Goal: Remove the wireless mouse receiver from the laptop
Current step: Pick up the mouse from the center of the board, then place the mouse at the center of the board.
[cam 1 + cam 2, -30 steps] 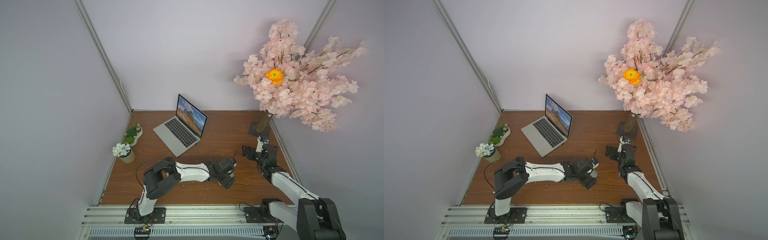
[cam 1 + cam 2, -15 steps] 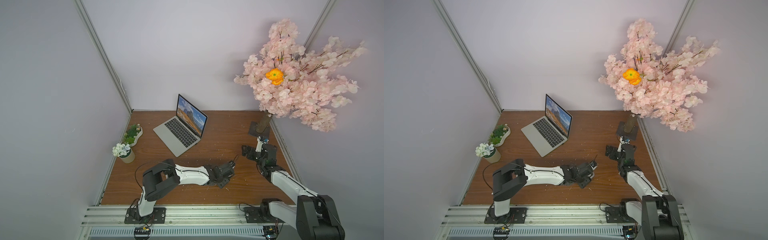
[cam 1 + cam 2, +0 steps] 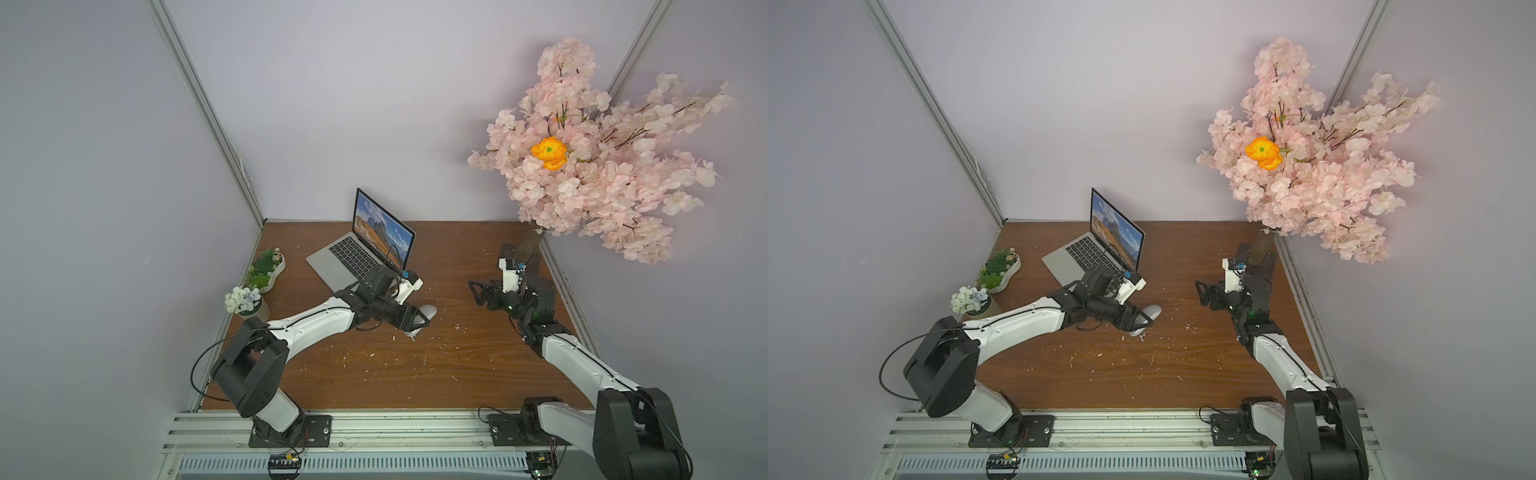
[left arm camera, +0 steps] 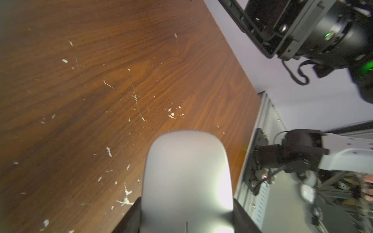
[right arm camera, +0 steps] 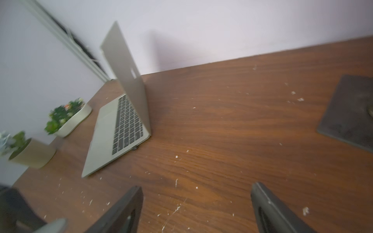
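Note:
The silver-grey laptop (image 3: 353, 259) (image 3: 1086, 255) (image 5: 121, 125) stands open at the table's back left. The wireless mouse receiver (image 5: 134, 148) is a tiny dark stub in the laptop's side edge near the hinge; in both top views my left wrist hides it. My left gripper (image 3: 419, 323) (image 3: 1140, 322) (image 4: 186, 218) is shut on a silver-grey mouse (image 3: 429, 311) (image 4: 187, 177), held just right of the laptop's front corner. My right gripper (image 3: 477, 293) (image 3: 1202, 293) (image 5: 196, 194) is open and empty over bare wood, facing the laptop from the right.
Two small potted plants (image 3: 266, 270) (image 3: 245, 301) sit along the left edge. A pink blossom tree (image 3: 590, 166) stands on a dark base plate (image 5: 349, 113) at the back right. White flecks litter the wooden table (image 3: 395, 365).
My left gripper has shut on the mouse and carried it back and left toward the laptop. The right gripper has shifted slightly left and stays open.

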Controlling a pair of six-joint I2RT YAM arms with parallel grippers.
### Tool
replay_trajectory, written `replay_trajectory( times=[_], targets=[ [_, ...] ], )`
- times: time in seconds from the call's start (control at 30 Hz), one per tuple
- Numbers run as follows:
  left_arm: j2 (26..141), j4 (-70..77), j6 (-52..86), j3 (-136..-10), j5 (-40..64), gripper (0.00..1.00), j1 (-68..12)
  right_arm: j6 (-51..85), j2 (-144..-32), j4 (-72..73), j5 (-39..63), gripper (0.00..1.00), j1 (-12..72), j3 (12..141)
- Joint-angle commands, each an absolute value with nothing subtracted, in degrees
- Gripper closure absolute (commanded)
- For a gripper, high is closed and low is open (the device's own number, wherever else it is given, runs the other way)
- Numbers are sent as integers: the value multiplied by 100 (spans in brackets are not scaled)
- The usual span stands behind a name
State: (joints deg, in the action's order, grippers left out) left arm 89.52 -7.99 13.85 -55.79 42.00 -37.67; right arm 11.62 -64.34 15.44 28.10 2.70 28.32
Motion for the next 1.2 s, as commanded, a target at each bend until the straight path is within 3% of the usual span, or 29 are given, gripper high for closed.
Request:
replay_trajectory(
  times=[0.0, 0.17, 0.47, 0.63, 0.97, 1.17],
  targets=[
    [9043, -1553, 771, -5607, 5712, 62, -3500, -234, -6302, 1547, 4066, 17, 600, 3095],
    [9164, -1912, 438, -5670, 6626, 63, -3172, -2735, -6565, -137, 4607, 12, 1791, 3842],
    [9208, -1911, 380, -5575, 6911, 61, -3153, -4456, -6591, -1620, 4272, 9, 2765, 4235],
    [9286, -1915, 397, -5621, 7035, 61, -3153, -4614, -6521, -1705, 4188, 11, 3051, 4070],
    [9442, -1915, 418, -5695, 7193, 61, -3151, -3819, -6541, -172, 4047, 20, 3460, 3541],
    [9489, -1916, 425, -5689, 7199, 60, -3152, -3743, -6678, 131, 4049, 33, 3526, 3468]
  ],
)
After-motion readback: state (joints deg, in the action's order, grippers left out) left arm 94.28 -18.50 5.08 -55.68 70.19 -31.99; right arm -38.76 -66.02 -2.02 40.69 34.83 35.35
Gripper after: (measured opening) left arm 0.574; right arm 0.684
